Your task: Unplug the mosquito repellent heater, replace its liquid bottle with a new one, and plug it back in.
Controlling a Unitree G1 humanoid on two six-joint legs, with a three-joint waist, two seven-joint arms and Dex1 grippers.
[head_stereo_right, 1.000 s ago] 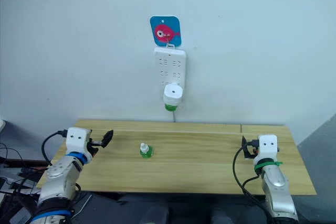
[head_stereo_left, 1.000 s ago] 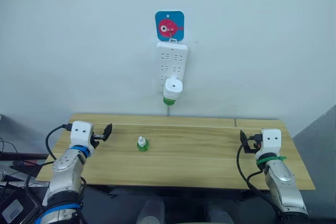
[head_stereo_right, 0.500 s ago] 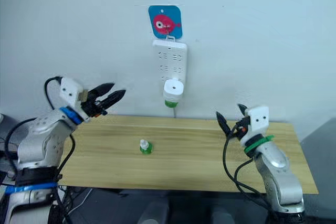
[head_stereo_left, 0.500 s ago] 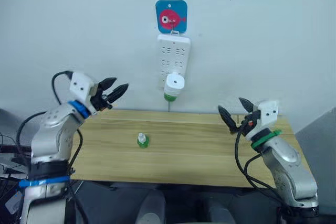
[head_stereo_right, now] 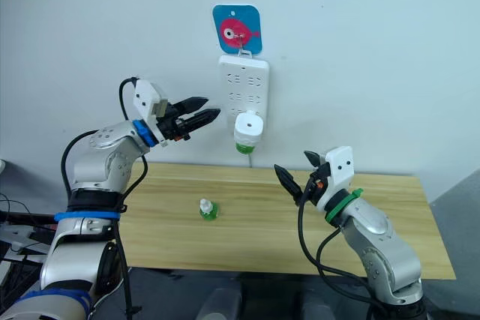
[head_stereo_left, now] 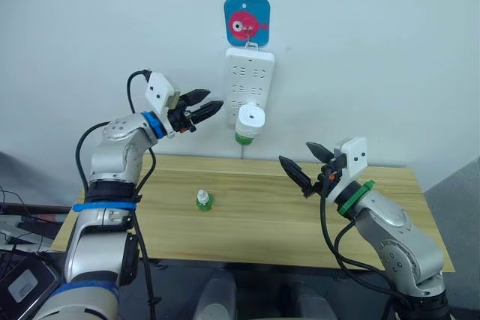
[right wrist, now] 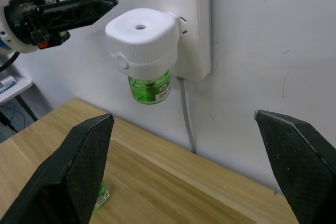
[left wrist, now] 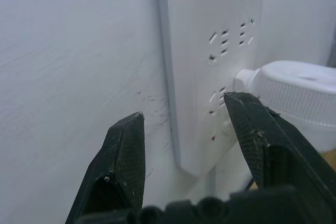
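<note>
The table (head_stereo_left: 300,207) carries a spare bottle (head_stereo_left: 203,201), standing untouched toward its left. On the wall at 12 o'clock from it hangs the strip (head_stereo_left: 250,84), the heater (head_stereo_left: 248,120) plugged in at its foot with the old green bottle (right wrist: 149,89) screwed under. The left gripper (head_stereo_left: 204,106), jaws parted and empty, hovers at the heater's 9 o'clock; the right gripper (head_stereo_left: 307,164), spread wide, waits at 4 o'clock. Nothing is done yet: unplugging, swapping and replugging all remain.
</note>
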